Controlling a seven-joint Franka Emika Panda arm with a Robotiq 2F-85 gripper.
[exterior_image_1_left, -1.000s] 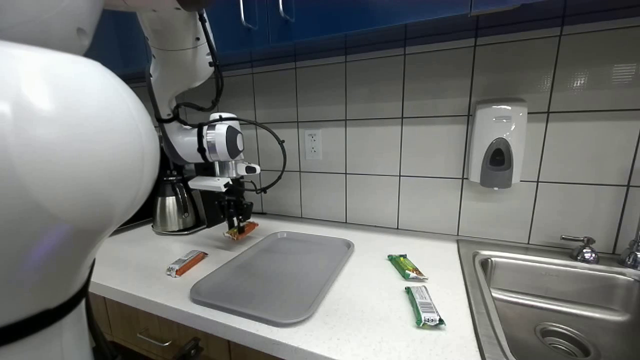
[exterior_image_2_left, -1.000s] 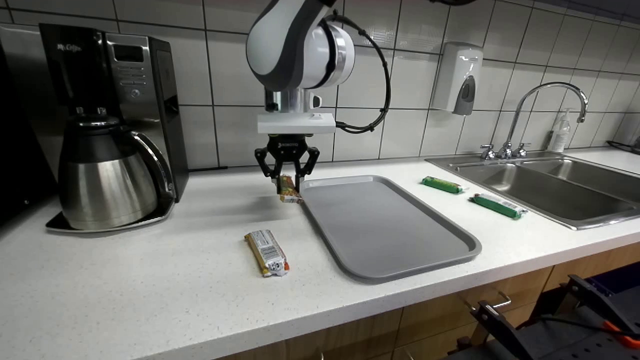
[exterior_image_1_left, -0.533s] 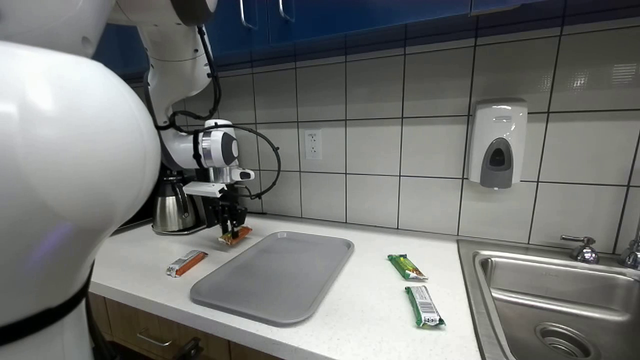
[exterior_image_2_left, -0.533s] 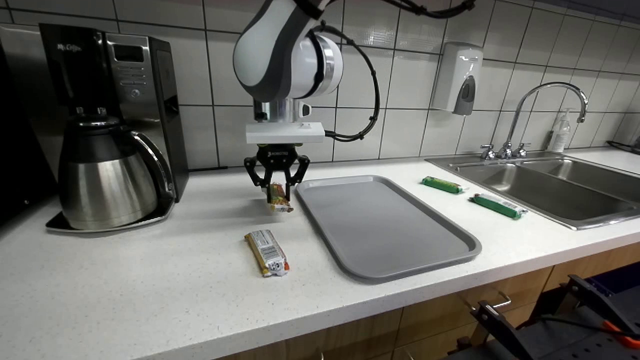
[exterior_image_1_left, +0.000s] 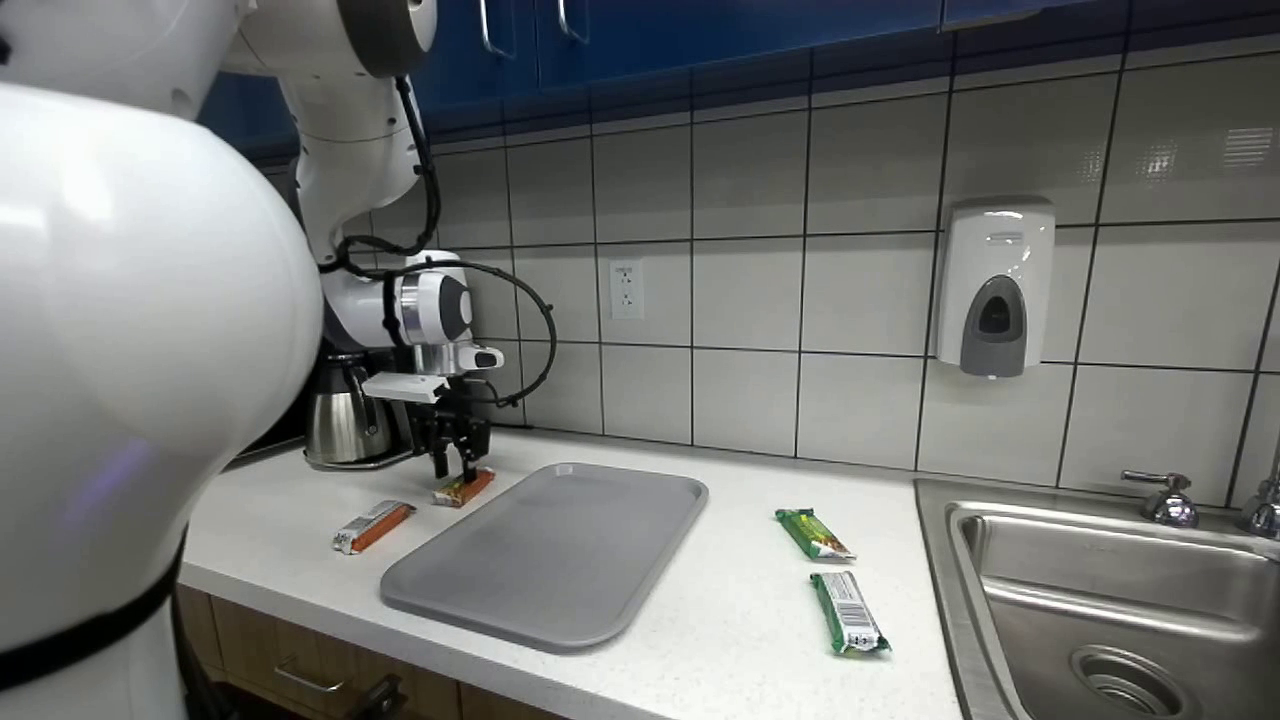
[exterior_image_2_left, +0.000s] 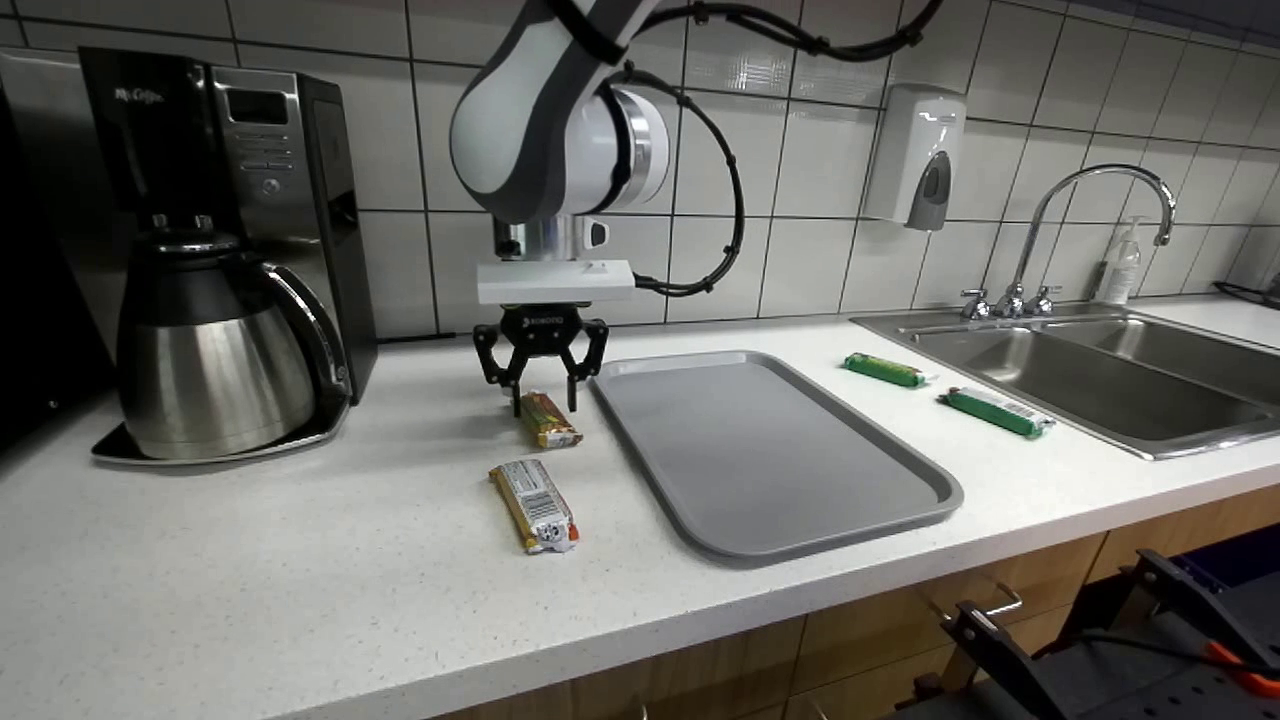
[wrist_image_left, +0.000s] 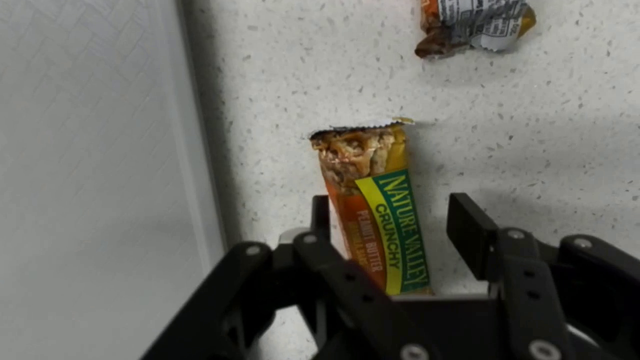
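At lower centre in the wrist view, the hand (wrist_image_left: 389, 220) is standing spread around the peanut-butter bar (wrist_image_left: 376, 210); rising straight would likely be leaving it undisturbed.

I've got the steel sink (exterior_image_2_left: 1110, 390) set into the pale counter (exterior_image_2_left: 300, 560), with a chrome faucet (exterior_image_2_left: 1011, 300) along its back rim and a pump bottle (exterior_image_2_left: 1121, 268) by that same rim. On the tiled wall (exterior_image_1_left: 745, 290) I can see a white dispenser (exterior_image_1_left: 1000, 260) above the sink, and a power outlet (exterior_image_1_left: 626, 289) farther along, away from it. Well apart from the sink, toward the counter's other end, I have the coffee maker (exterior_image_2_left: 275, 190) with its steel carafe (exterior_image_2_left: 212, 370). Blue cabinets (exterior_image_1_left: 720, 25) hang higher than the sink; wooden drawers (exterior_image_2_left: 870, 650) sit lower.
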